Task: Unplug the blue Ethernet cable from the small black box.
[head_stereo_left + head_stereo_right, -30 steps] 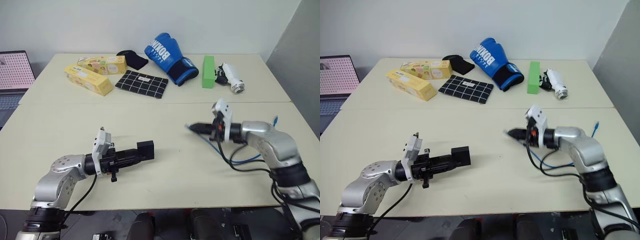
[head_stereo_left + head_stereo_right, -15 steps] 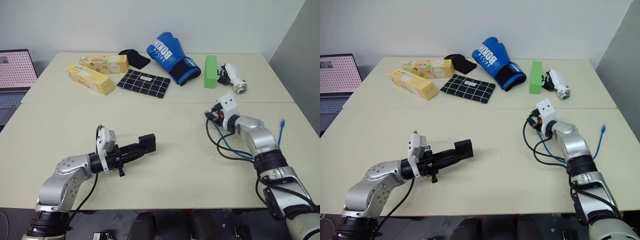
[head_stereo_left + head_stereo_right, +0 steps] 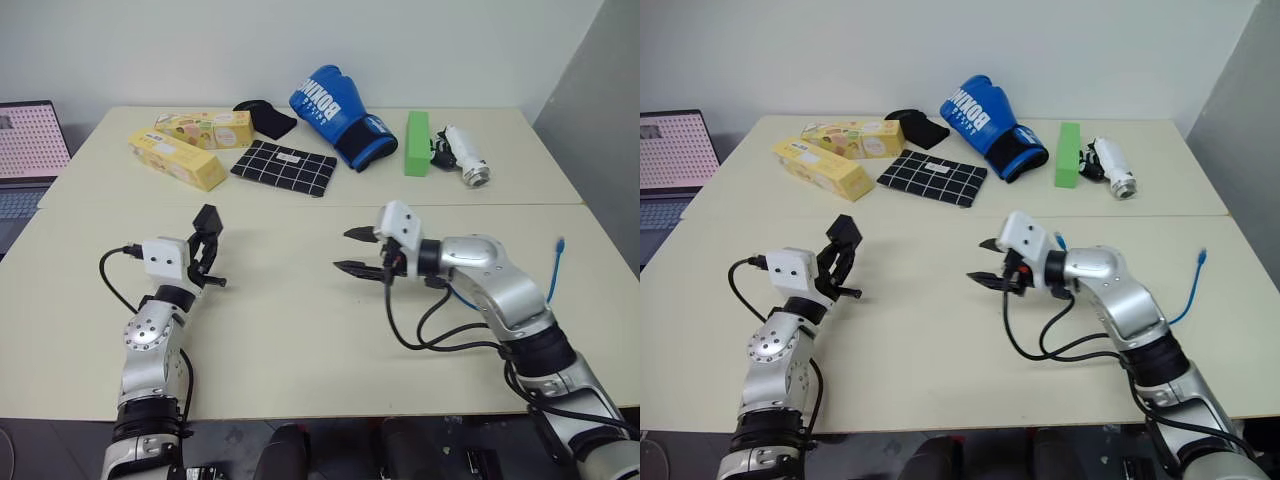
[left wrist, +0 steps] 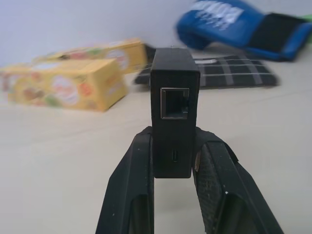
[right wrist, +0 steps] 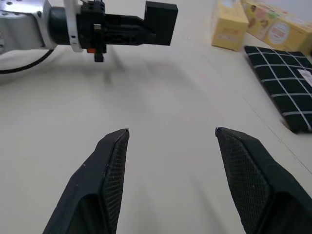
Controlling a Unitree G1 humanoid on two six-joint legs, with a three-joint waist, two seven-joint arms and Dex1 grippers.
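Setting: pale beige worktop (image 3: 300,330) against a white wall, with a blue boxing glove (image 3: 335,112), yellow cartons (image 3: 180,158), a black white-gridded cloth (image 3: 284,166), a green block (image 3: 416,143) and a laptop (image 3: 28,150) along its far and left edges.
Left claw: the left claw (image 4: 173,161) is clenched on the small black box (image 4: 174,117), lifted clear of the worktop, one finger on each flat side.
Box port: the socket in the box's end face looks empty in the left wrist view; no plug sits in it.
Right claw: the right claw (image 3: 357,250) is released, fingers spread wide with nothing between them, hanging above the middle of the worktop and pointing toward the robot's left.
Cable: the blue Ethernet cable (image 3: 552,275) lies on the robot's right side, behind the right arm, one small plug end raised free near the worktop's right edge; it is well apart from the box.
Key relation: the box lies to the robot's left of the right claw, roughly along that claw's pointing line, while the cable lies the opposite way, behind it. The right arm is the nearer one to the cable.
Judgement: cable and box appear already separated, so the unplugging seems done.
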